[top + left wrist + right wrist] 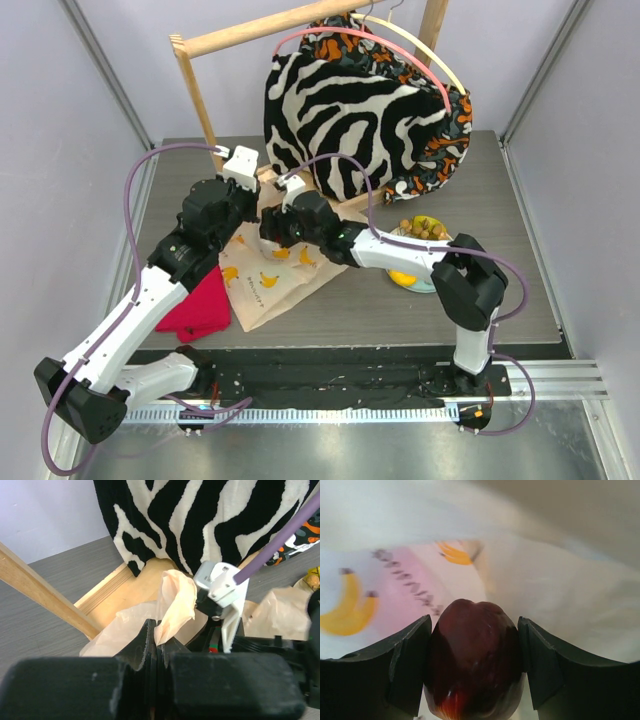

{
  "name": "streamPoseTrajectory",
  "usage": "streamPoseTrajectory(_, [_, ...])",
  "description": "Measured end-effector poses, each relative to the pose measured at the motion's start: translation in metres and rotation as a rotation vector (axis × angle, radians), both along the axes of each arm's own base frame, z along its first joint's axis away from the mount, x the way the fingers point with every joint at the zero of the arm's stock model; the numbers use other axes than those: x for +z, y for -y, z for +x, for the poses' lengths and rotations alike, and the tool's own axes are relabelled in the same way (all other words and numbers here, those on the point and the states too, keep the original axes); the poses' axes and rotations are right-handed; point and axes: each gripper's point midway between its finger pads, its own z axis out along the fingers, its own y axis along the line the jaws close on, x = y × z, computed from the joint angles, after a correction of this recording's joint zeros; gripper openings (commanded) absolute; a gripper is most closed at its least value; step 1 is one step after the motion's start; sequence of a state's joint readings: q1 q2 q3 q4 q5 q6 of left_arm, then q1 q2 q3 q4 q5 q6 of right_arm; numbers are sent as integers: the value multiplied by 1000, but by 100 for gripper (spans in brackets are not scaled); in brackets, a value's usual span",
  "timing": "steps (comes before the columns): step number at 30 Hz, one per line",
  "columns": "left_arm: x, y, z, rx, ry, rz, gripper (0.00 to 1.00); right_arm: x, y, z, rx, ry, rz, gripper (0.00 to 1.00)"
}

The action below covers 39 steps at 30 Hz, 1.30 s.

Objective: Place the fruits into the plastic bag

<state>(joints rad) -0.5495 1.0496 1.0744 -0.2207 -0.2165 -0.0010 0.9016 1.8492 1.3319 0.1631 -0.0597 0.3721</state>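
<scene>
The plastic bag, cream with orange-yellow bananas, lies on the table left of centre. My left gripper is shut on a bunched handle of the bag and holds it up. My right gripper is shut on the dark red apple and sits inside the bag's mouth; the bag's printed wall surrounds it. In the top view the right gripper is at the bag's opening beside the left gripper. More fruits, brownish grapes and a yellow lemon, lie on the plate.
A zebra-striped garment hangs from a wooden rack at the back. A red cloth lies left of the bag, under the left arm. The plate stands on the right, partly under the right arm.
</scene>
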Motion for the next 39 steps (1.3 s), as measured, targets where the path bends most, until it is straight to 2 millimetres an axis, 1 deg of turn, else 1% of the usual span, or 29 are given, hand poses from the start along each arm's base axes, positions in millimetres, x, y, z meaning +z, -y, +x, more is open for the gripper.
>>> streamPoseTrajectory(2, [0,0,0,0,0,0,0,-15,4,4,-34,-14,-33,2])
streamPoseTrajectory(5, [0,0,0,0,0,0,0,-40,12,12,-91,-42,-91,8])
streamPoseTrajectory(6, [0,0,0,0,0,0,0,-48,16,15,-114,-52,-111,11])
streamPoseTrajectory(7, [0,0,0,0,0,0,0,-53,19,16,-127,-58,-124,14])
streamPoseTrajectory(9, [0,0,0,0,0,0,0,-64,24,19,-152,-71,-153,22])
streamPoseTrajectory(11, [0,0,0,0,0,0,0,-69,27,19,-164,-79,-170,25])
streamPoseTrajectory(12, [0,0,0,0,0,0,0,-69,27,19,-167,-78,-172,27])
streamPoseTrajectory(13, [0,0,0,0,0,0,0,-69,28,20,-169,-77,-172,37])
streamPoseTrajectory(15, [0,0,0,0,0,0,0,-69,28,20,-171,-77,-173,51])
streamPoseTrajectory(16, [0,0,0,0,0,0,0,-69,28,20,-171,-77,-173,62])
streamPoseTrajectory(17, [0,0,0,0,0,0,0,-69,28,20,-171,-76,-173,66])
streamPoseTrajectory(21, [0,0,0,0,0,0,0,-69,28,20,-168,-77,-173,76])
streamPoseTrajectory(23, [0,0,0,0,0,0,0,-68,27,20,-163,-75,-169,82])
streamPoseTrajectory(28, [0,0,0,0,0,0,0,-64,24,18,-148,-69,-154,86])
streamPoseTrajectory(32, [0,0,0,0,0,0,0,-53,26,16,-143,-56,-137,89])
streamPoseTrajectory(36, [0,0,0,0,0,0,0,-32,27,16,-147,-23,-104,88])
streamPoseTrajectory(39, [0,0,0,0,1,0,0,-14,35,12,-150,14,-68,87])
